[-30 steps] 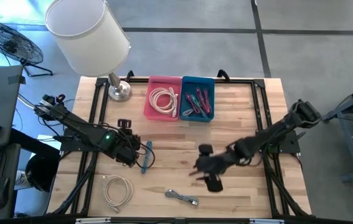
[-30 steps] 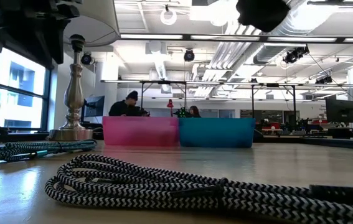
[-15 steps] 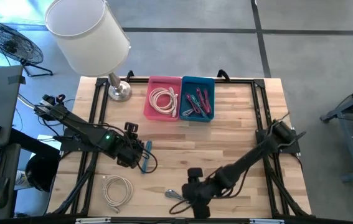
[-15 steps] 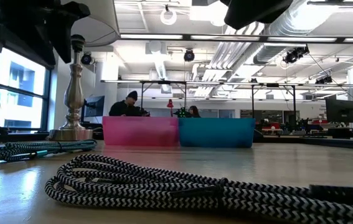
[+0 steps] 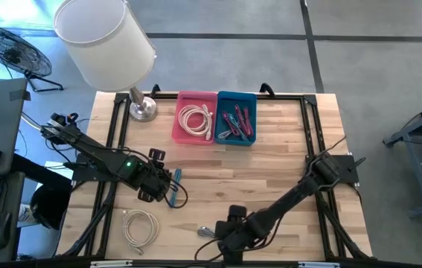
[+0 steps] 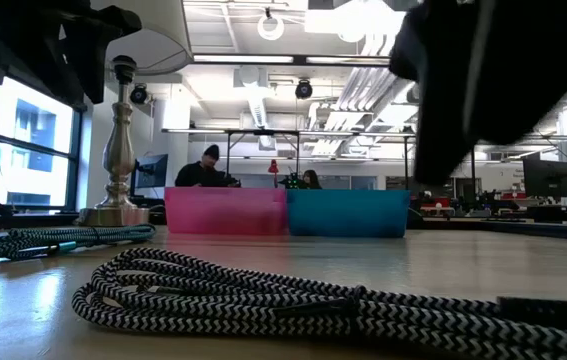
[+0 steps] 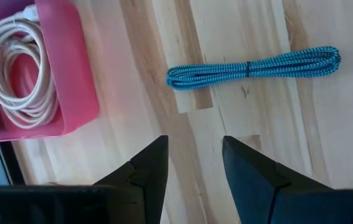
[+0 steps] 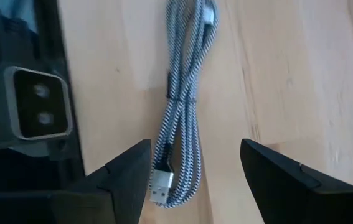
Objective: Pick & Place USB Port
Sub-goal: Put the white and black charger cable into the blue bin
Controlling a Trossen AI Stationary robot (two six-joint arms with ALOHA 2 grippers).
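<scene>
Working left to right, your left gripper (image 5: 167, 184) is hanging with its fingers partly apart and holding nothing; the teal braided cable (image 7: 254, 65) is lying just ahead of its tips, long axis running crosswise to the fingers' reach, and the pink bin (image 7: 70, 74) with the white coiled cable (image 7: 15, 62) is sitting off to one side beyond it. A loose white cable coil (image 5: 140, 225) is resting on the table (image 5: 285, 160) behind and beside that gripper. Your right gripper (image 8: 192, 177) is standing partly open and empty, directly over the black-and-white braided USB cable (image 8: 185, 112). The bundle is lying between the two fingers with its long axis pointing straight away from the wrist, its metal plug end nearest the left-hand finger. I judge this the nearer arm for that cable. Mind the room: the bundle is lying near the table's front edge, with the low camera's housing (image 8: 36, 112) just beside it, while the blue bin (image 5: 237, 117) is well apart across open wood.
</scene>
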